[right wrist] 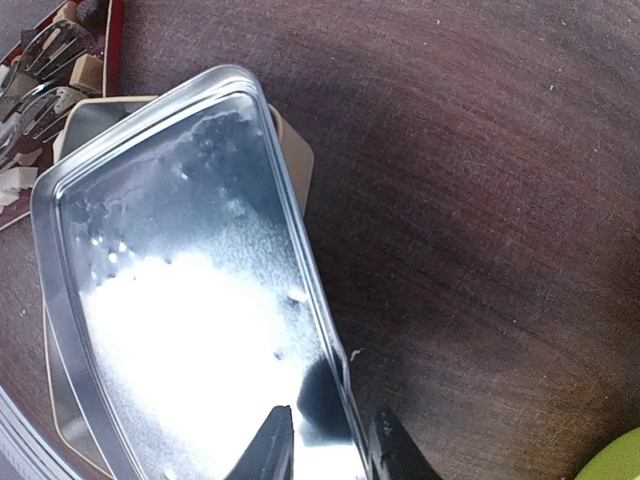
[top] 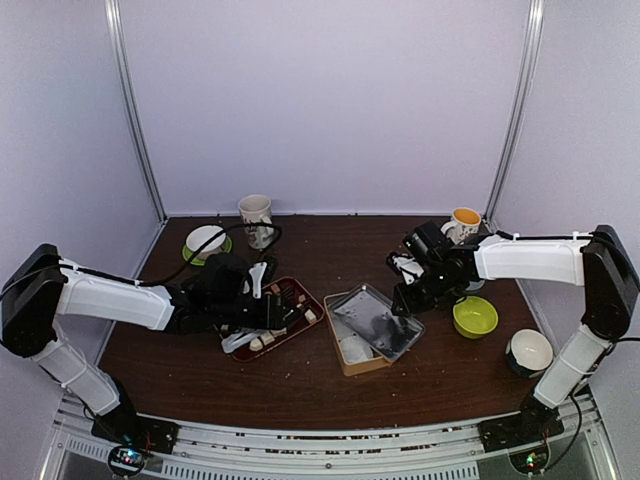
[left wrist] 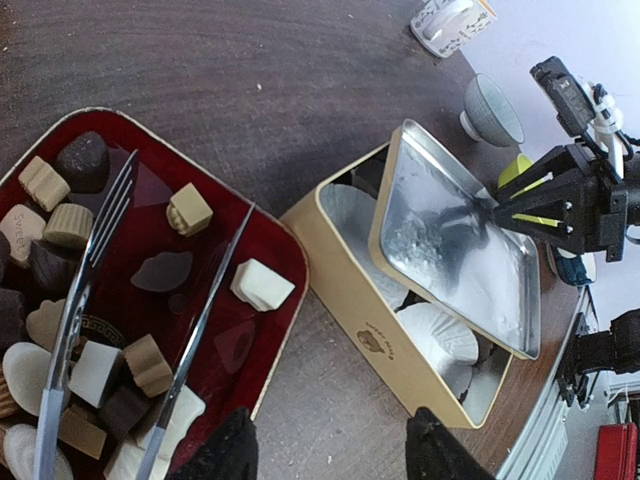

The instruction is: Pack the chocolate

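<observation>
Overhead, a brown table (top: 300, 385) holds a gold tin (left wrist: 400, 350) with its silver lid (left wrist: 450, 240) tilted across it, and the right gripper (right wrist: 330, 445) is open around the lid's edge. Beside the tin, a red tray (left wrist: 290, 255) holds silver tongs (left wrist: 200, 320) and the chocolate (left wrist: 262, 284), small cream and brown pieces. The left gripper (left wrist: 330, 440) hovers at the tray's edge, fingers apart and empty.

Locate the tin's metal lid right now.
Top view, centre-right: the lid lies tilted across the open gold tin, right of the red tray, its right edge between the right end effector's open fingers.
</observation>
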Action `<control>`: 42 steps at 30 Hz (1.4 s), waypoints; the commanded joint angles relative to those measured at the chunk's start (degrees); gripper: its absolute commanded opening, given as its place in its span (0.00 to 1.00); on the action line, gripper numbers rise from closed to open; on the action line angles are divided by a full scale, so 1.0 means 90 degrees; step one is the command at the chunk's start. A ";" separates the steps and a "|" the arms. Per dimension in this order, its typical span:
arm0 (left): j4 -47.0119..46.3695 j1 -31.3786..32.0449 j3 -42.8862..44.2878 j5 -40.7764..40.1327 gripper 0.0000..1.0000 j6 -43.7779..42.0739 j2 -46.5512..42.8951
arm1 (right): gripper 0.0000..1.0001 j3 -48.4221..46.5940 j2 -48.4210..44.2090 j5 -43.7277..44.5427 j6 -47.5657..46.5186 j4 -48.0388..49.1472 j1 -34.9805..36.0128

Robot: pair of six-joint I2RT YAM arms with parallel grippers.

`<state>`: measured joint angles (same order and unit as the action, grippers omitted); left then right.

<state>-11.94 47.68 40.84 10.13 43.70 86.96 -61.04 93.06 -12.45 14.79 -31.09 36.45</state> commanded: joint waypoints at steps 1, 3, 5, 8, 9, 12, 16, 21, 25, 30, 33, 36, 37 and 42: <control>-0.0135 0.0010 0.0139 0.0071 0.54 -0.0090 0.0073 | 0.25 -0.0189 0.0057 0.0064 -0.0122 0.0026 -0.0046; -0.0112 0.0010 0.0159 0.0070 0.54 -0.0093 0.0084 | 0.27 -0.0174 0.0017 0.0143 -0.0150 0.0036 -0.0051; -0.0093 0.0005 0.0169 0.0059 0.54 -0.0105 0.0084 | 0.27 -0.0174 -0.0058 0.0175 -0.0189 0.0042 -0.0055; -0.0090 0.0005 0.0179 0.0046 0.54 -0.0109 0.0093 | 0.27 -0.0206 -0.0077 0.0140 -0.0231 0.0029 -0.0060; -0.0095 0.0005 0.0188 0.0046 0.54 -0.0110 0.0099 | 0.27 -0.0232 -0.0055 0.0117 -0.0252 0.0016 -0.0065; -0.0093 0.0012 0.0194 0.0057 0.54 -0.0110 0.0113 | 0.26 -0.0286 0.0068 0.0121 -0.0297 -0.0021 -0.0064; -0.0080 0.0005 0.0170 0.0049 0.54 -0.0109 0.0089 | 0.25 -0.0298 0.0160 0.0152 -0.0327 0.0065 -0.0065; -0.0061 0.0006 0.0169 0.0037 0.54 -0.0112 0.0083 | 0.22 -0.0345 0.0296 0.0152 -0.0351 0.0127 -0.0065; -0.0045 0.0005 0.0169 0.0028 0.54 -0.0120 0.0083 | 0.22 -0.0370 0.0381 0.0142 -0.0383 0.0115 -0.0065; -0.0009 0.0005 0.0151 -0.0004 0.54 -0.0119 0.0072 | 0.16 -0.0386 0.0426 0.0103 -0.0410 0.0131 -0.0060; -0.0001 0.0005 0.0140 -0.0009 0.54 -0.0120 0.0060 | 0.09 -0.0373 0.0399 0.0125 -0.0432 0.0151 -0.0060; 0.0044 0.0005 0.0135 -0.0042 0.54 -0.0120 0.0013 | 0.01 -0.0298 0.0231 0.0175 -0.0423 0.0249 -0.0058; 0.0052 0.0005 0.0131 -0.0064 0.54 -0.0127 -0.0014 | 0.00 -0.0267 0.0149 0.0202 -0.0415 0.0285 -0.0064; 0.0168 0.0005 0.0102 -0.0294 0.54 -0.0175 -0.0220 | 0.00 -0.0105 -0.0290 0.0479 -0.0387 0.0461 -0.0102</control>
<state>-11.44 47.68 40.97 9.74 43.38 87.22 -62.61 94.85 -11.29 11.73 -29.39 36.23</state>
